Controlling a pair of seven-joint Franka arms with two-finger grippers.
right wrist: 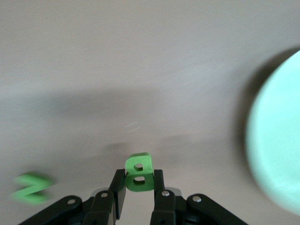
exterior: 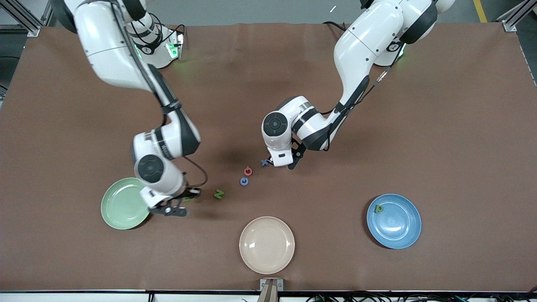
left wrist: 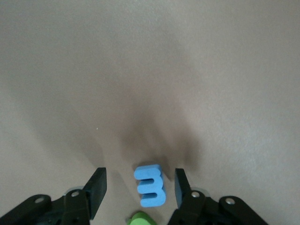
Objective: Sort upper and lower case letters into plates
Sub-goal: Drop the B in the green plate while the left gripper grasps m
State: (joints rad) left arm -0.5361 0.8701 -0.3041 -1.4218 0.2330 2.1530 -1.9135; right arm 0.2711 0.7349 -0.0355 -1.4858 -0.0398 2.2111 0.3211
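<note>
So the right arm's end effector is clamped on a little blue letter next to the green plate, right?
Not quite: the letter is green, not blue. The right wrist view shows the right end effector clamped on the green letter, beside the green plate.

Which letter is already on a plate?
The small green letter on the blue plate, toward the left arm's end; the other visible letters are not on any plate.

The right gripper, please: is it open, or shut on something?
Shut on a green letter. In its wrist view the right gripper has both fingers pressed against the letter's sides, beside the pale green plate.
</note>
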